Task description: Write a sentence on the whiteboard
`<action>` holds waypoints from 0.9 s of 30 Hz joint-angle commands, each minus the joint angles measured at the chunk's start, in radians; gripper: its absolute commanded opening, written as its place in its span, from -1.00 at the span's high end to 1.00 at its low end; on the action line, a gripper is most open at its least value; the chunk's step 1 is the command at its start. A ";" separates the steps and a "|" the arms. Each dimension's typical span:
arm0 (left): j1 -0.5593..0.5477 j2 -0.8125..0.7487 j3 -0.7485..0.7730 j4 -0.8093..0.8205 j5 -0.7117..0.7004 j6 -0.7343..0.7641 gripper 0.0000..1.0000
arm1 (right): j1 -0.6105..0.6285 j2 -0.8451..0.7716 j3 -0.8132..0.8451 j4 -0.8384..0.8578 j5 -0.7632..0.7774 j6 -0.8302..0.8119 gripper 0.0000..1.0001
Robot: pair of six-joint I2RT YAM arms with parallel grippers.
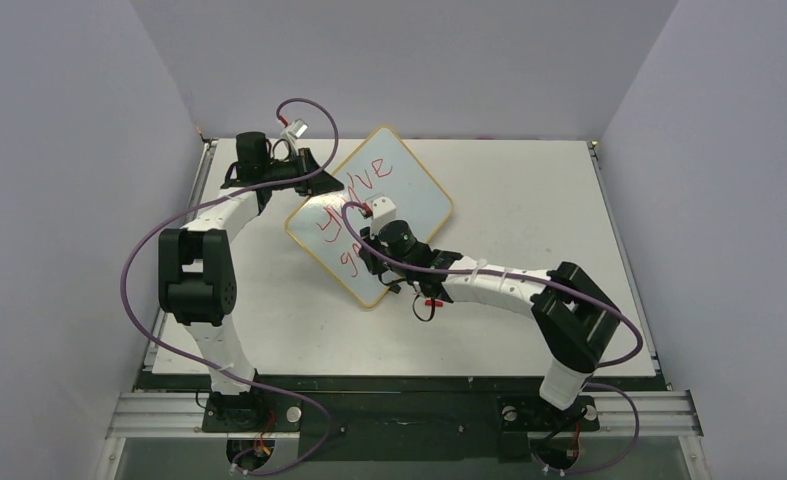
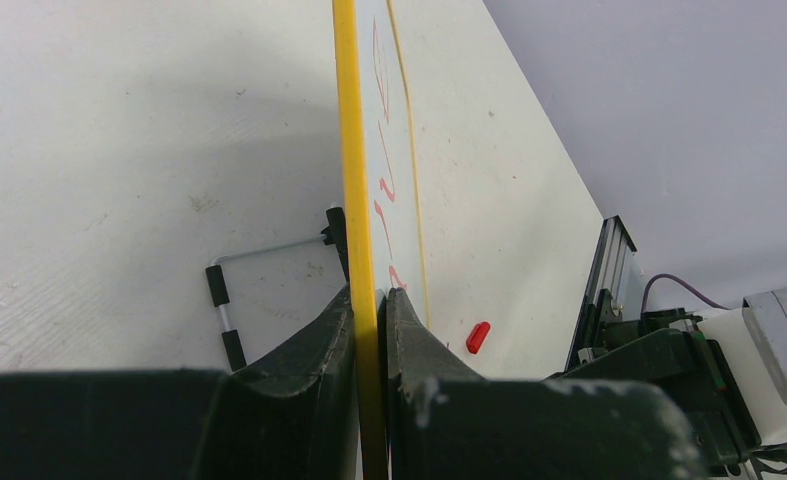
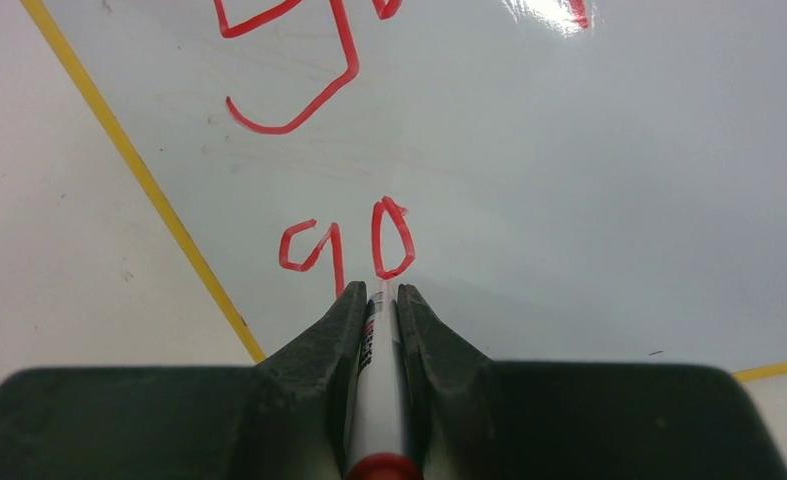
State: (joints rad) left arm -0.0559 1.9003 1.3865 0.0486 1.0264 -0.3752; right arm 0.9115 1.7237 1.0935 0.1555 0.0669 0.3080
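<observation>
The right claw (image 3: 379, 292) is pinched narrow on a marker (image 3: 377, 380). Its two dark fingers hug the smooth white barrel from either side, with the red end back toward the wrist and the tip hidden just past the fingertips. Whether the tip touches the whiteboard (image 3: 589, 200) I can't tell. Directly ahead of the claw sits a red "go", the start of the sentence's (image 3: 344, 245) second line, and the first line lies further ahead with its loops running out of view. I'd judge the marker light and slick, a round plastic stick likely to twist or slide if pressed hard, so a firm hold along the barrel suits it. The board looks thin, stiff and glossy, with glare off its face and a narrow yellow frame (image 2: 354, 150) around rounded corners. It seems light enough to skate on the surface (image 1: 369, 340) under a pen stroke. The left claw (image 2: 369, 295) answers that by closing tight over the frame's edge, one finger on each face, which looks the sensible place to hold it. Just beside that claw a bent wire stand (image 2: 224, 300) with black sleeves shows behind the board, and on the other side a small red cap (image 2: 478, 337) lies loose on the matte white surface.
</observation>
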 commanded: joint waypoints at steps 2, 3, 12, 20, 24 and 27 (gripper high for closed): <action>-0.012 -0.002 0.020 0.123 -0.029 0.110 1.00 | 0.008 -0.097 -0.003 0.007 -0.048 0.019 1.00; -0.012 -0.002 0.020 0.123 -0.029 0.110 1.00 | 0.007 -0.107 0.001 0.007 -0.051 0.019 1.00; -0.013 -0.003 0.019 0.125 -0.026 0.110 1.00 | -0.037 -0.094 0.079 -0.003 -0.047 0.010 1.00; -0.012 0.000 0.020 0.129 -0.027 0.108 1.00 | -0.061 -0.014 0.126 0.014 -0.073 0.021 1.00; -0.011 0.002 0.020 0.129 -0.027 0.107 1.00 | -0.061 0.017 0.138 0.023 -0.097 0.028 1.00; -0.012 0.003 0.021 0.129 -0.025 0.105 1.00 | -0.060 0.030 0.140 0.030 -0.103 0.031 1.00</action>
State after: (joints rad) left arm -0.0559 1.9003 1.3865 0.0494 1.0267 -0.3782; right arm 0.8486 1.7443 1.1896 0.1413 -0.0105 0.3267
